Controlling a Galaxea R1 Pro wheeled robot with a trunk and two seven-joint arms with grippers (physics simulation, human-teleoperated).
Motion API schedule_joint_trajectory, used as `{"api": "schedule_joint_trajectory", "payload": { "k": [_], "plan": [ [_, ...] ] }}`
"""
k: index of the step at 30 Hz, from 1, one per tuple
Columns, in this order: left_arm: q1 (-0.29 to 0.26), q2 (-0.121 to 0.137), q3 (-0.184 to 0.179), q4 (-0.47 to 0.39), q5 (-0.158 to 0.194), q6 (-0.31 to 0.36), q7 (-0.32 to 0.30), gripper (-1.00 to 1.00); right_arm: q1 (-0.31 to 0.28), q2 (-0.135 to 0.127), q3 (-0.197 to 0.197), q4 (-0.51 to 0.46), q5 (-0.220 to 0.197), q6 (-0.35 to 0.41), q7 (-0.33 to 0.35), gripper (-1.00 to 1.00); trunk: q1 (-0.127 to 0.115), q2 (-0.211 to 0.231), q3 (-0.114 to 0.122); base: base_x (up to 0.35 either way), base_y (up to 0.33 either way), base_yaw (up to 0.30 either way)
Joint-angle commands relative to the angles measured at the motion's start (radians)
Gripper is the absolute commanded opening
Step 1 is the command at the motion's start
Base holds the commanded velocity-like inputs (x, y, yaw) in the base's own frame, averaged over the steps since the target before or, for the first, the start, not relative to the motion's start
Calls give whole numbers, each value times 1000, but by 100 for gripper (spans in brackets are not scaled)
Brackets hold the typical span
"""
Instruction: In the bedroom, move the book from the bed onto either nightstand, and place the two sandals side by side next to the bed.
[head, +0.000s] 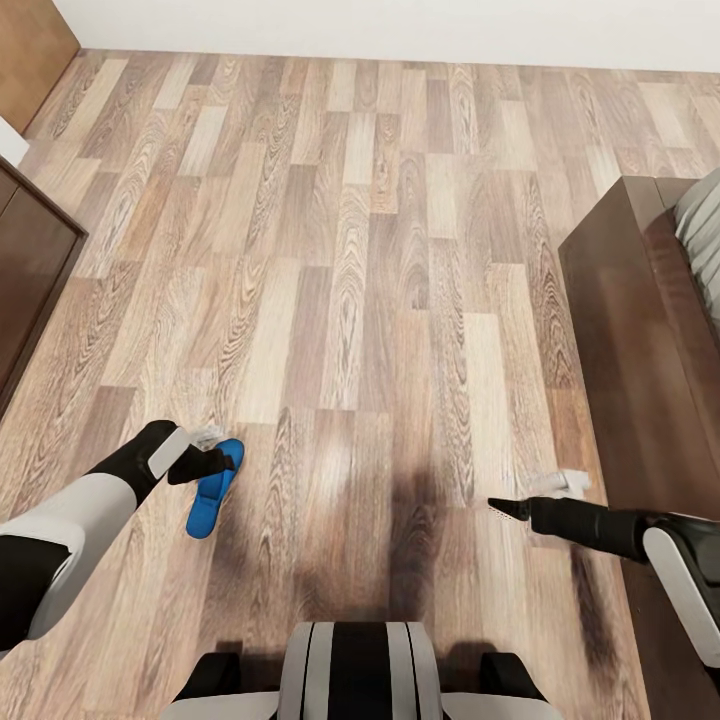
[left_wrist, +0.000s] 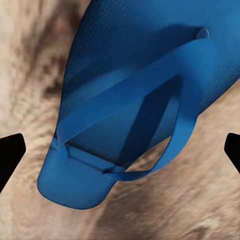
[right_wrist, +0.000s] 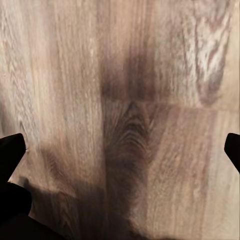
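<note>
Sandal between spread left gripper fingertips, perhaps untouched.

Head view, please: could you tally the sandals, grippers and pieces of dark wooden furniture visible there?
Blue sandal: 1
Grippers: 2, left gripper and right gripper
Dark wooden furniture: 2, bed frame and cabinet
Total: 5

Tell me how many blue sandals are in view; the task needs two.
1. One blue sandal lies on the wood floor under the left gripper, between its open fingers. The second may be out of frame.
</note>
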Motion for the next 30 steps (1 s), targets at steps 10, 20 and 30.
{"api": "schedule_joint_trajectory", "payload": {
  "k": [10, 20, 30],
  "plan": [
    [-2, 7, -6, -2, 11, 4, 6, 100, 10, -22, -78, -11, 7, 4, 103, 100, 0, 0, -1, 0, 0, 0],
    [-5, 10, -5, -9, 12, 4, 7, 100, 16, -29, -115, -15, 7, 4, 136, 100, 0, 0, -1, 0, 0, 0],
    [-9, 10, -5, -14, 12, 4, 5, 100, 20, -33, -127, -15, 7, 4, 218, 100, 0, 0, -1, 0, 0, 0]
  ]
}}
